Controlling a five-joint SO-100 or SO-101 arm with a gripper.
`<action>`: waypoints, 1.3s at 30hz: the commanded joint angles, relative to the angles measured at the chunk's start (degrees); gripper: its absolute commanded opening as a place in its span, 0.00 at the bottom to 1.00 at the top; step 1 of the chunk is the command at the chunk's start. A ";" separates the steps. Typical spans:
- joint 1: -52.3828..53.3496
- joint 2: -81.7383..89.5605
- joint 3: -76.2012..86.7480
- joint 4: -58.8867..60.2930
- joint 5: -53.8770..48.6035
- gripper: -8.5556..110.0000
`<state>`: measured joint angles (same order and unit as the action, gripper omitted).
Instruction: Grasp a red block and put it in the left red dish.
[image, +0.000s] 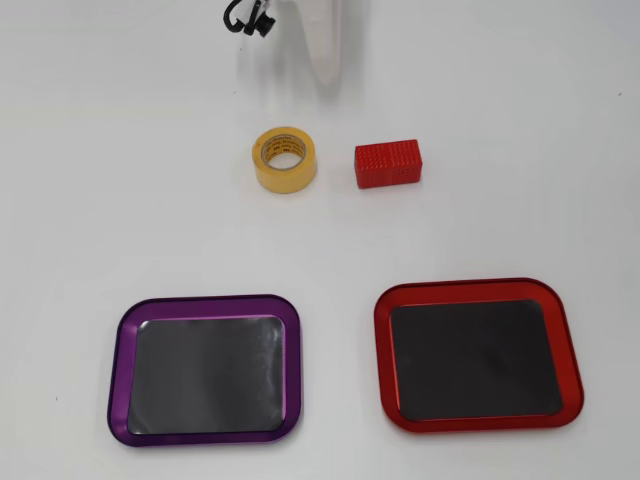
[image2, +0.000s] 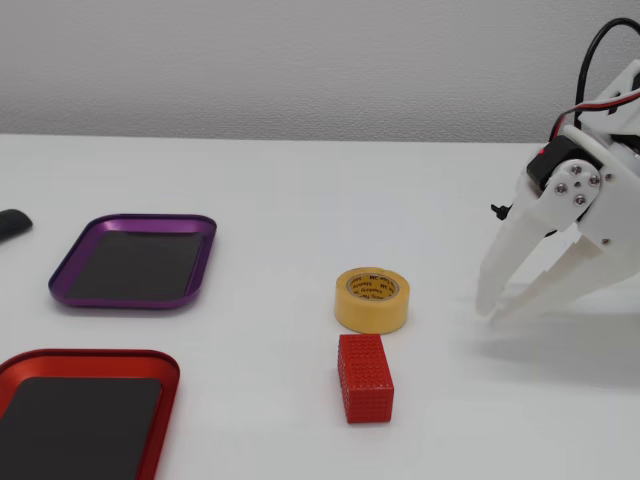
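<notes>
Right now your gripper (image2: 492, 312) hangs with its jaws closed and empty, tips near the table, well clear of the red block (image2: 365, 378). The block lies just beside the tape roll (image2: 372, 299), so come down across its narrow sides and keep off the roll. The red dish (image: 476, 355) sits empty. The overhead view cuts off most of the arm, so judge alignment from the fixed view.
</notes>
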<state>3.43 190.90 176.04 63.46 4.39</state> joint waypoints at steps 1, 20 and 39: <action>-0.26 5.01 0.26 -0.35 0.18 0.07; 0.18 5.01 0.26 -1.14 -0.44 0.07; -0.26 -16.26 -21.53 -1.67 -6.50 0.18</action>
<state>3.69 183.96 160.93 62.58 -1.67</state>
